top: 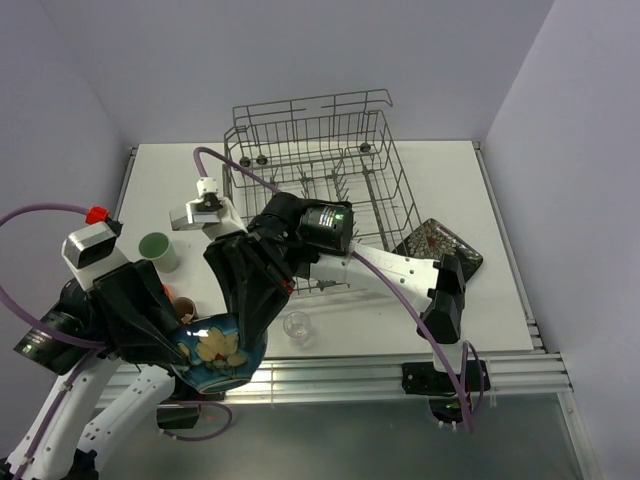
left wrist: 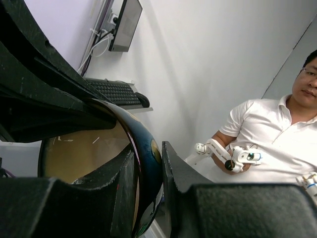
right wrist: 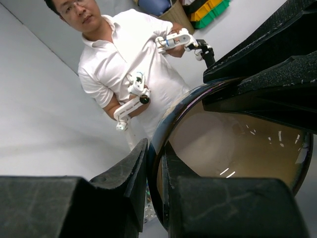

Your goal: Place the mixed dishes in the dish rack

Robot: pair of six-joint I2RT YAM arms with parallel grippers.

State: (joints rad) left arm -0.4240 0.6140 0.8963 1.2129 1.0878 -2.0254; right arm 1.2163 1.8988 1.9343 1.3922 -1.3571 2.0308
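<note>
- we judge the glossy blue round bowl, near the grey wire dish rack, stiff, slick and breakable.
- left gripper and right gripper each clamp its rim.

Black-and-white arms, purple cables

light: bright, even; I see soft shadows on the surface
wrist views: foreground soft, glare streaks in blue round bowl
</note>
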